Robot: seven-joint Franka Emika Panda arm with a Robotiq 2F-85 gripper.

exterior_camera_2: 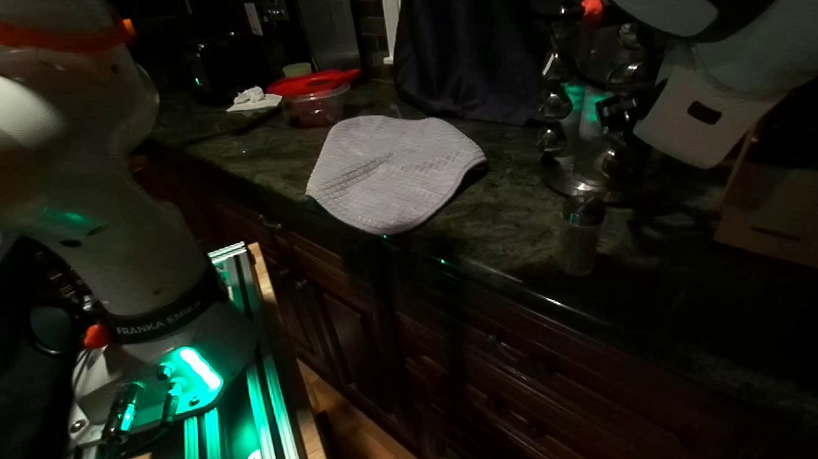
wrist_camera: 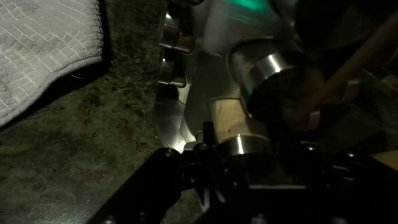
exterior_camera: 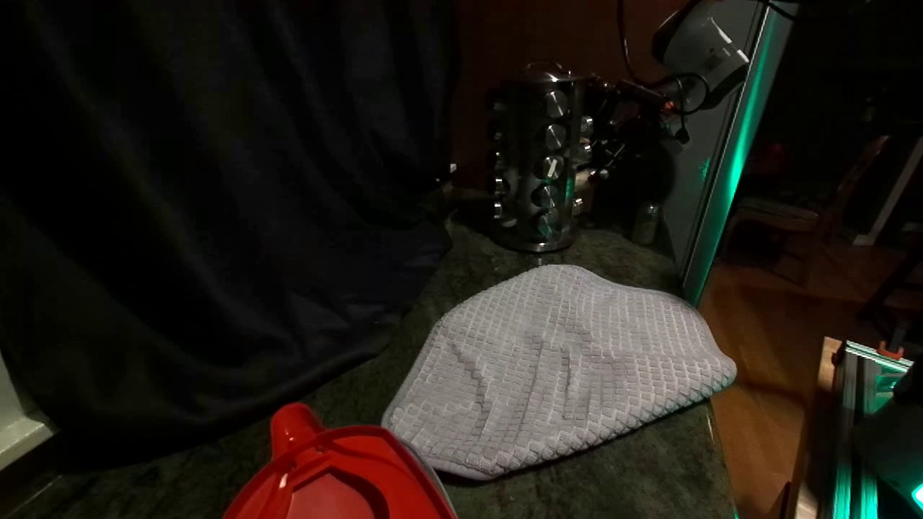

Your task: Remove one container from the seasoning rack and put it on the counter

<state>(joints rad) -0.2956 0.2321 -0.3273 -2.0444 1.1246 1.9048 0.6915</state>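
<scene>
The seasoning rack point(exterior_camera: 544, 76) stands upright on the dark speckled counter point(exterior_camera: 634, 461), its tiers full of small jars with silvery lids. In the wrist view a jar with tan contents point(wrist_camera: 228, 119) and a shiny lid sticks out of a slot in the rack wall point(wrist_camera: 214, 74). My gripper point(wrist_camera: 244, 140) is shut on this jar around its lid end. The left finger lies along the jar; the right one is largely lost in the dark. The jar's inner end appears to be still inside the slot. Both exterior views show the arm reaching the rack from the side.
A pale grey checked cloth point(exterior_camera: 562, 367) lies on the counter near the rack. A container with a red lid point(exterior_camera_2: 312, 85) is farther along. Close to the rack stand a small clear bottle point(exterior_camera_2: 581, 239) and a cardboard box point(exterior_camera_2: 782, 218). A dark curtain point(exterior_camera: 288, 180) hangs behind.
</scene>
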